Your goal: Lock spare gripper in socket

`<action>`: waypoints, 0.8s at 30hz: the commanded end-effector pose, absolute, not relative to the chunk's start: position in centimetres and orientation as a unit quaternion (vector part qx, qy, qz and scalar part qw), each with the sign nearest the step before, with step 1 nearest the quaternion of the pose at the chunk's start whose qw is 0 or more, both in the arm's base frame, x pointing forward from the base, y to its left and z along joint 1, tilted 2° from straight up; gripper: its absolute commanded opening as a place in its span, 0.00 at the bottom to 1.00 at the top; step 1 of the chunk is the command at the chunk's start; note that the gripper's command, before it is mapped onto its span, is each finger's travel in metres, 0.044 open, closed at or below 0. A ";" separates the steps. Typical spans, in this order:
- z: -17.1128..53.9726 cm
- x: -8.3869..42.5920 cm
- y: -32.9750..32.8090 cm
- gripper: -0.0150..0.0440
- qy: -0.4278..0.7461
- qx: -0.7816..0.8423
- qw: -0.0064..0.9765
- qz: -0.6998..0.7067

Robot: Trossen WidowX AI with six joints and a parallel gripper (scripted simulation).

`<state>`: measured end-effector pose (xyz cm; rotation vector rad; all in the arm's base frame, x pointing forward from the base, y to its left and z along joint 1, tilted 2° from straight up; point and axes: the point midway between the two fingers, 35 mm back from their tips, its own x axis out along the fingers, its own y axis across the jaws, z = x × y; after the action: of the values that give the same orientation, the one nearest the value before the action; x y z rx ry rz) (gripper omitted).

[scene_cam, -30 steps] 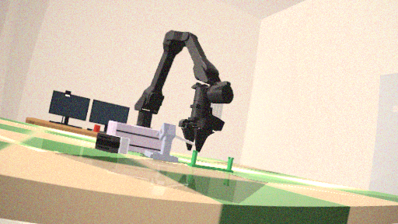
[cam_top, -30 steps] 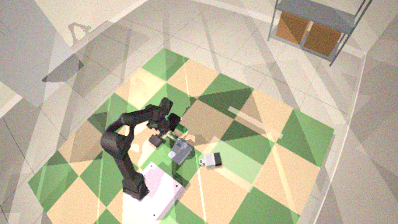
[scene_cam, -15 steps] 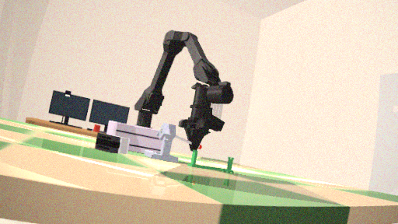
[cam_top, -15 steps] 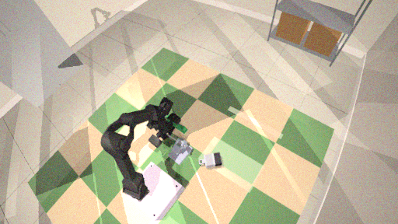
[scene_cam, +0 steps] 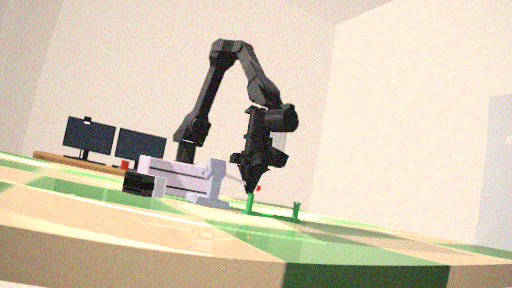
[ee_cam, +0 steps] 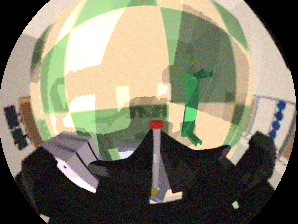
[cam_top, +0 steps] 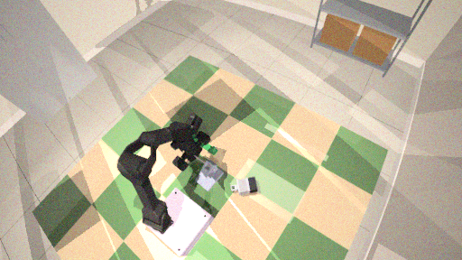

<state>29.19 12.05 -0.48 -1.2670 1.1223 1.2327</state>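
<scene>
Gripping the lock pin, which still needs pulling from the socket

The pincer (cam_top: 192, 154) (scene_cam: 249, 191) (ee_cam: 153, 131) is closed on the lock pin (scene_cam: 235, 178) (ee_cam: 156, 155), low over the checkered mat. Its fingers stand close together around the shaft, and the red end shows just past them. From there the pin slants back toward the mount (cam_top: 209, 175) (scene_cam: 216, 182) (ee_cam: 163, 185), left of the pincer in the exterior view; its inner end looks lodged in the socket, though how deep I cannot tell.

The step in hand is taking out the stored pin. The next move calls for a straight pull along the shaft, away from the mount, since a sideways drag could bind it or shift the mount.

Just beside the pincer, on the right in the exterior view, is a green bracket (cam_top: 209, 148) (scene_cam: 272, 216) (ee_cam: 190, 105) with two uprights, probably a rest for the pin. Farther out, left of the mount in that view, the spare gripper (cam_top: 246, 185) (scene_cam: 140, 184) lies undocked.
</scene>
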 end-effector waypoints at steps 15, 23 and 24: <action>0.9 29.3 13.1 0.25 0.418 -0.463 0.550 0.555; 1.3 29.4 13.6 0.25 0.416 -0.461 0.551 0.557; 1.3 29.4 13.6 0.25 0.416 -0.461 0.551 0.557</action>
<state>29.26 13.31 0.93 -1.0995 0.9917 1.3190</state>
